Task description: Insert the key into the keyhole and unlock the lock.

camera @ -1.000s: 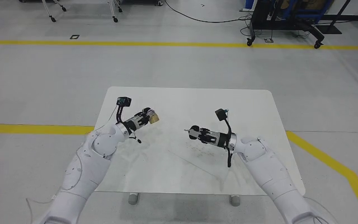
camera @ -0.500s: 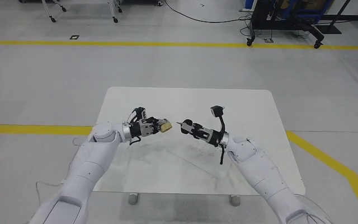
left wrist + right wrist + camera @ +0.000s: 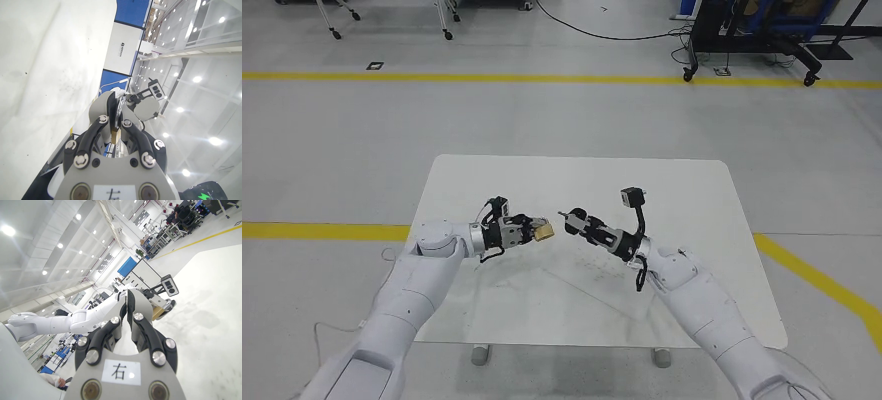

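Note:
Above the middle of the white table [image 3: 682,190], my left gripper [image 3: 527,229] is shut on a brass padlock [image 3: 542,231]. In the left wrist view the left gripper [image 3: 118,111] clamps the padlock [image 3: 114,135], with its silver shackle running up between the pads. My right gripper [image 3: 575,220] is shut on a small key [image 3: 562,213], whose thin tip points at the padlock across a narrow gap. In the right wrist view the right gripper [image 3: 126,303] has its pads pressed together and hides the key. Just beyond it is the padlock [image 3: 157,313].
Both arms hover over the table's centre. The table's far edge [image 3: 582,157] and right edge [image 3: 757,250] border a grey floor with yellow lines. Racks and a dark cart [image 3: 762,30] stand far behind.
Both arms have swung inward toward each other. The padlock has moved right and the key left, so the gap between them has shrunk to a sliver.

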Robot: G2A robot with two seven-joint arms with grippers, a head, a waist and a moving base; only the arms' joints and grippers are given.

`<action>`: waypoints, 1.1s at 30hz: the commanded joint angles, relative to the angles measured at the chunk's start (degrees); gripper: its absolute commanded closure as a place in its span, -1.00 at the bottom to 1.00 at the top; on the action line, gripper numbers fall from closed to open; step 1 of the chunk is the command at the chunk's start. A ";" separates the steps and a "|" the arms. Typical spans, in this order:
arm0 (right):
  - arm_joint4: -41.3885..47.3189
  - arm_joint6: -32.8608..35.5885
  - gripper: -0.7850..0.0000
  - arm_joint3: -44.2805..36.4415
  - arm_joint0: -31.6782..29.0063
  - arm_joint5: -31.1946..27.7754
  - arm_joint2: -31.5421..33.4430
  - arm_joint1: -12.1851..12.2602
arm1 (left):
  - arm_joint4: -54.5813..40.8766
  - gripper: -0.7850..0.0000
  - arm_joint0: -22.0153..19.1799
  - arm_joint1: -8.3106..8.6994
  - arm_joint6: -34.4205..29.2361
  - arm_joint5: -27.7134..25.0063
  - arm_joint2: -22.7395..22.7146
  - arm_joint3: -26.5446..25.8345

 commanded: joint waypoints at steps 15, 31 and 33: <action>-14.75 -3.56 1.00 -12.07 -2.55 12.98 3.60 1.41 | -5.69 1.00 -0.90 0.11 -1.47 4.55 -2.48 2.74; -23.08 -3.73 1.00 -17.93 -2.80 17.02 0.93 1.38 | -13.13 1.00 2.57 -0.16 2.57 6.72 -5.07 -1.72; -21.76 -5.79 1.00 -17.41 -2.99 18.06 0.15 1.02 | -14.18 1.00 3.26 -0.26 2.95 6.03 -5.34 -2.22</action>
